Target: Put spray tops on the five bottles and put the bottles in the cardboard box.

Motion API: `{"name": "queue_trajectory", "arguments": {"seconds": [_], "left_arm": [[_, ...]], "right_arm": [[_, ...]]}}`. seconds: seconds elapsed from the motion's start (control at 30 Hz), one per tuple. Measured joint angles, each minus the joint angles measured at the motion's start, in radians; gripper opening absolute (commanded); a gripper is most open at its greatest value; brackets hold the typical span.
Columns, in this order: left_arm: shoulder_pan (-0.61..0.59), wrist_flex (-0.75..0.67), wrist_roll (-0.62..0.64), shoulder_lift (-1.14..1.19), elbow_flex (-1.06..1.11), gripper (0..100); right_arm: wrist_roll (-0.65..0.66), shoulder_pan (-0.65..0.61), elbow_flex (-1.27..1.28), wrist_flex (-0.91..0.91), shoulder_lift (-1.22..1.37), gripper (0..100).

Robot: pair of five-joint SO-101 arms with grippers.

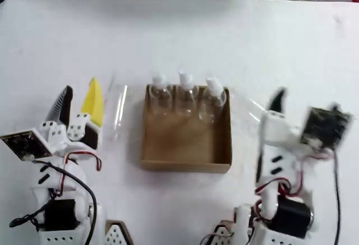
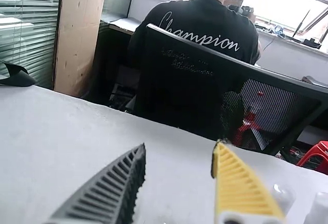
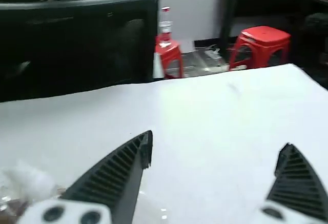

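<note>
Big white table (image 1: 179,32) with the cardboard box (image 1: 185,163) dead centre. Three bottles (image 1: 185,98) stand in a row against its far wall with their spray tops (image 1: 184,78) on, so I reckon that's three down, two to go.

The left gripper (image 1: 78,106) sits near-left of the box, spread open with nothing in it. The right gripper (image 3: 210,183) is off to the right of the box, also wide open and empty.

A clear strip of plastic lies flat on the table between the left gripper and the box. There's a faint clear shape (image 1: 248,106) right of the box that may be more of the same, but I can't say for sure.

For the next grab I'd straddle a bottle across its body, not the neck. If it's lying down it could roll, so I'd close gently and stand it up before fiddling with a top.

The high view gives me the layout and the wrist views give me the jaw gaps. The left wrist view also catches spray tops just past the yellow finger (image 2: 241,188).
</note>
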Motion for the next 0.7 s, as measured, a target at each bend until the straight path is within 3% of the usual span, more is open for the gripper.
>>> {"name": "queue_trajectory", "arguments": {"seconds": [0.23,0.47,0.57,0.7], "left_arm": [[0.000,0.011,0.000,0.000,0.000,21],[0.000,0.011,0.000,0.000,0.000,21],[0.000,0.011,0.000,0.000,0.000,21],[0.000,0.011,0.000,0.000,0.000,21]], "right_arm": [[0.032,0.150,0.037,-0.130,0.189,34.1],[0.069,0.255,-0.120,-0.141,0.580,34.1],[0.163,0.270,-0.207,-0.132,0.760,34.1],[0.396,0.265,-0.313,-0.051,0.985,34.1]]}}
